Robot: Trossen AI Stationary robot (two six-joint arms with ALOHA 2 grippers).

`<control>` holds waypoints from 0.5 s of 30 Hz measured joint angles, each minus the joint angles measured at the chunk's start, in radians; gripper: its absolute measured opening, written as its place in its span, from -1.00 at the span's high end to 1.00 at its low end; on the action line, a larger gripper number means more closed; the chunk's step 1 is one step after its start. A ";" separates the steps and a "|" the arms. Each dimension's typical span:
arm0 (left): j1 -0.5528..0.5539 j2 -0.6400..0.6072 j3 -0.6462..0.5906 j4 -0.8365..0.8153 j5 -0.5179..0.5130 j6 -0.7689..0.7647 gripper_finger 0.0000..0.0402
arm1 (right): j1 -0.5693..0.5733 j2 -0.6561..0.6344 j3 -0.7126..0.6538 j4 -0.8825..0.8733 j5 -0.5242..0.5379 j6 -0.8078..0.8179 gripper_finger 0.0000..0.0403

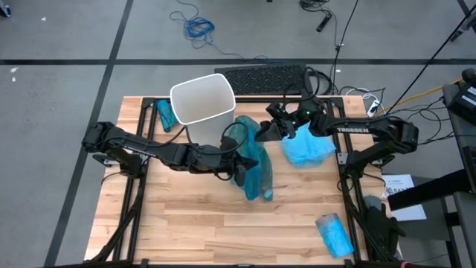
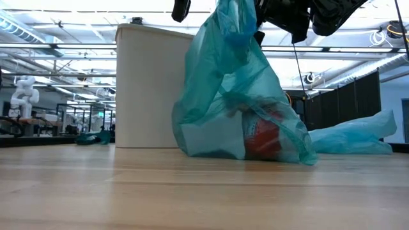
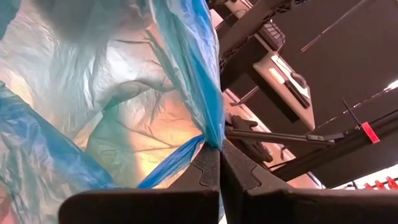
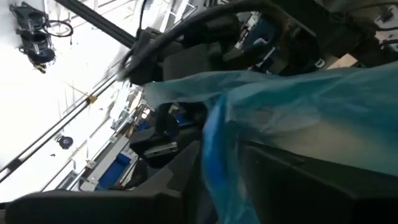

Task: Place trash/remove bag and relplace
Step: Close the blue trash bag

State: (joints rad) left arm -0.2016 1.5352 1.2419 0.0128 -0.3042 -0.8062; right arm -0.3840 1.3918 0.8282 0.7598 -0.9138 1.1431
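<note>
A teal see-through trash bag (image 1: 256, 167) stands near the middle of the table, its bottom (image 2: 243, 150) resting on the wood and its top drawn upward. Through the film I see trash, among it a red-and-white labelled bottle (image 2: 263, 135). My left gripper (image 1: 236, 151) is shut on the bag's upper left side. My right gripper (image 1: 266, 130) is at the bag's top from the far right, with bunched film between its fingers. The white bin (image 1: 202, 97) stands just behind the bag, toward the far left. My left gripper pinches a gathered edge of the bag's film (image 3: 212, 138) between its two shut fingers, coming in about level from the table's left. The film runs up and away from the fingertips, drawn taut. My right gripper has a bunched blue band of the bag's top (image 4: 214, 155) between its two fingers, coming about level from the table's right. The bag hangs below the hold with its bottom on the table.
A second, pale blue bag (image 1: 306, 147) lies crumpled on the table right of the held one. A blue roll of bags (image 1: 333, 232) lies at the near right corner, a teal bundle (image 1: 165, 114) left of the bin, and a keyboard (image 1: 264, 78) beyond the far edge.
</note>
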 joint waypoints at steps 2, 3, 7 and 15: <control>0.003 0.000 0.000 0.000 0.002 0.000 1.00 | 0.006 0.019 0.015 -0.007 0.000 0.000 0.53; 0.005 0.000 0.000 0.000 0.006 0.000 1.00 | 0.010 0.030 0.024 -0.008 -0.001 -0.001 0.53; 0.011 0.000 0.000 0.001 0.010 0.000 1.00 | 0.035 0.073 0.078 -0.001 -0.010 -0.004 0.49; 0.011 0.000 0.000 0.000 0.014 0.000 1.00 | 0.049 0.091 0.133 -0.001 -0.057 -0.015 0.58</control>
State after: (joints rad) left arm -0.1902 1.5352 1.2419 0.0127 -0.2897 -0.8058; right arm -0.3345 1.4830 0.9615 0.7589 -0.9707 1.1279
